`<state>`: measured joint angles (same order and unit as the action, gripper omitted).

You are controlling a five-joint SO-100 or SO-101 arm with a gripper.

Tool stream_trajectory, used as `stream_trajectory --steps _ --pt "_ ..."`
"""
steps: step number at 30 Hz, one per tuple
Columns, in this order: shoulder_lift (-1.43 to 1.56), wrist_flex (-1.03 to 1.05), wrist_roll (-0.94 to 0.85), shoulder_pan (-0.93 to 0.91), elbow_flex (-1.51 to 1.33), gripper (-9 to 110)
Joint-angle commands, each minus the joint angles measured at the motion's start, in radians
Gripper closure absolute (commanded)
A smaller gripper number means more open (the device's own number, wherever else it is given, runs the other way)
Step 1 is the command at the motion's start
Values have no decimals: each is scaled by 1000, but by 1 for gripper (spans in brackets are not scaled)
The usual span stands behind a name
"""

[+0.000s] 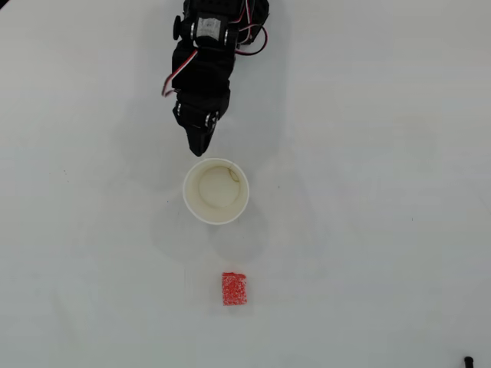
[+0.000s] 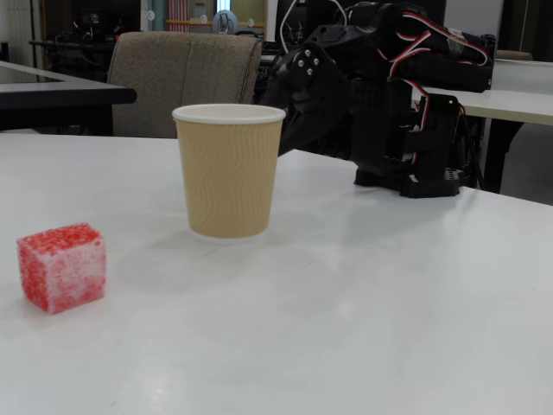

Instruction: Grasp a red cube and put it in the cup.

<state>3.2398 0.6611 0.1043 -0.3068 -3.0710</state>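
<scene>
The red cube (image 1: 234,289), speckled with white, lies on the white table in the lower middle of the overhead view. In the fixed view it sits at the left front (image 2: 62,266). The cup (image 1: 188,201) stands upright and empty between cube and arm; in the fixed view its outside is ribbed tan with a white rim (image 2: 229,173). My gripper (image 1: 199,149) points at the cup's far rim, just short of it. Its jaws taper to one point and look shut with nothing in them. In the fixed view the fingertips are hidden behind the cup.
The black arm (image 2: 380,95) with red and white wires is folded behind the cup. A beige chair (image 2: 186,78) and other tables stand beyond the table's far edge. A small dark object (image 1: 468,360) lies at the overhead view's lower right corner.
</scene>
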Motion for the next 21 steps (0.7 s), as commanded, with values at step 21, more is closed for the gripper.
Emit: stream_trajectory --steps 21 --pt "-195 -61 -6 -278 196 101"
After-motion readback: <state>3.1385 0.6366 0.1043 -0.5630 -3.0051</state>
